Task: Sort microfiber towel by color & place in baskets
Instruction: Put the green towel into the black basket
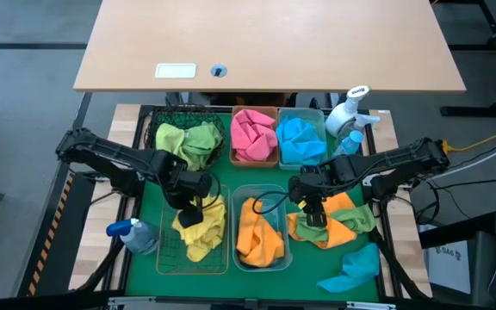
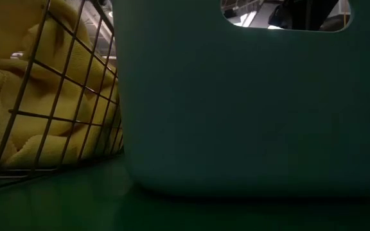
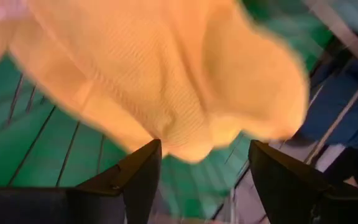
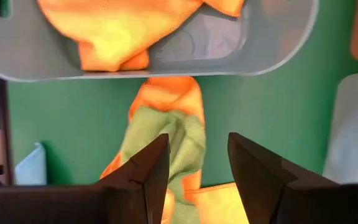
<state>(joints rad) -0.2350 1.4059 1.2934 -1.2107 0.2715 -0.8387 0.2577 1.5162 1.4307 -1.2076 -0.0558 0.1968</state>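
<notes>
Yellow towel (image 1: 198, 231), crumpled, lies in the rectangular wire basket (image 1: 169, 258) under the left gripper (image 1: 193, 209), fingers spread; right gripper (image 1: 314, 211), fingers parted, hovers over the orange-and-green towel pile (image 1: 338, 226).

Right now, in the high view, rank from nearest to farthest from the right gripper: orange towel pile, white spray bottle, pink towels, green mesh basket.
Measured from the right gripper:
1. Orange towel pile, directly under it.
2. White spray bottle, beyond it at the back right.
3. Pink towels, back centre.
4. Green mesh basket, back left.
</notes>
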